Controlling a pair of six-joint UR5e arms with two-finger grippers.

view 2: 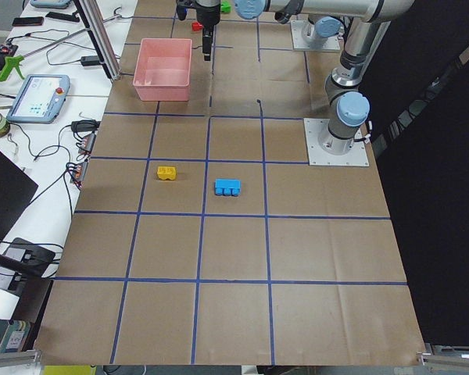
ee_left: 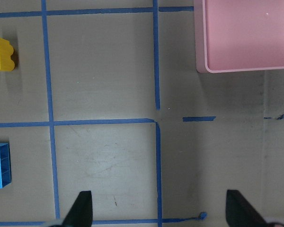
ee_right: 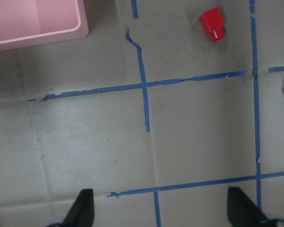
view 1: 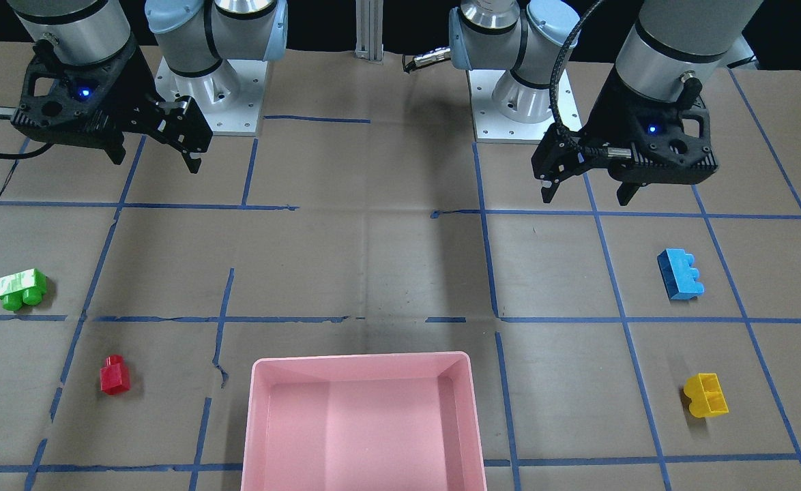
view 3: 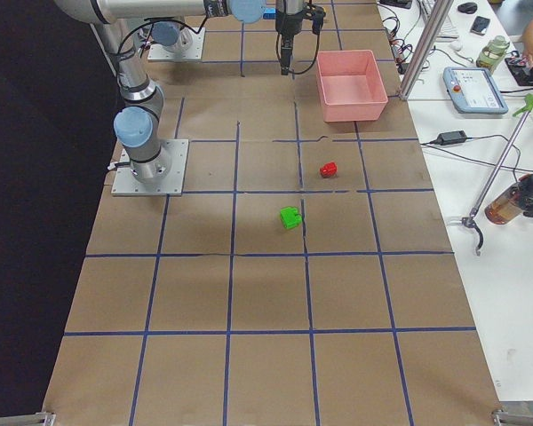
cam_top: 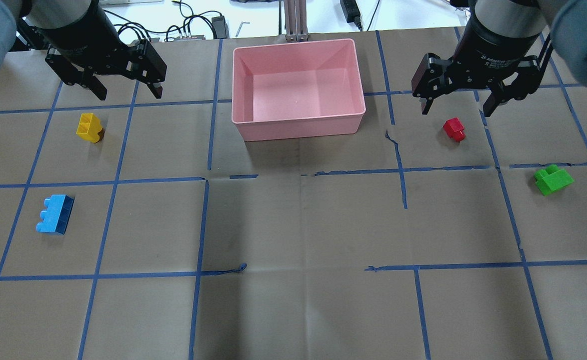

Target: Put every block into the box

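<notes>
1. Two grippers, neither holding anything. The left gripper (cam_top: 127, 92) has its fingers (ee_left: 84, 208) spread wide, and the left wrist view shows only bare worktop (cam_top: 298, 225) between them. The right gripper (cam_top: 456, 110) is the same, fingers (ee_right: 83, 208) apart.
2. Both hang above the worktop and touch no block. Directions below are read off the overhead view.
3. From the left gripper, the yellow block (cam_top: 89, 127) lies near, at about 7 o'clock. The blue block (cam_top: 55, 214) is farther out, also at roughly 7 o'clock, well apart from the yellow.
4. From the right gripper, the red block (cam_top: 454, 129) lies at 6 o'clock, close under the fingertips as seen in this view. The green block (cam_top: 553, 179) is farther off, at about 4 o'clock.
5. The box (cam_top: 298, 129) sits between the grippers, at 3 o'clock from the left and 9 o'clock from the right. Its floor shows plain pink, with no block inside.
6. Progress, as a judgement: 0 of 4 blocks are in and no grasp has begun. All four pick-and-place cycles are left. A likely split is yellow and blue for the left arm, red and green for the right.
</notes>
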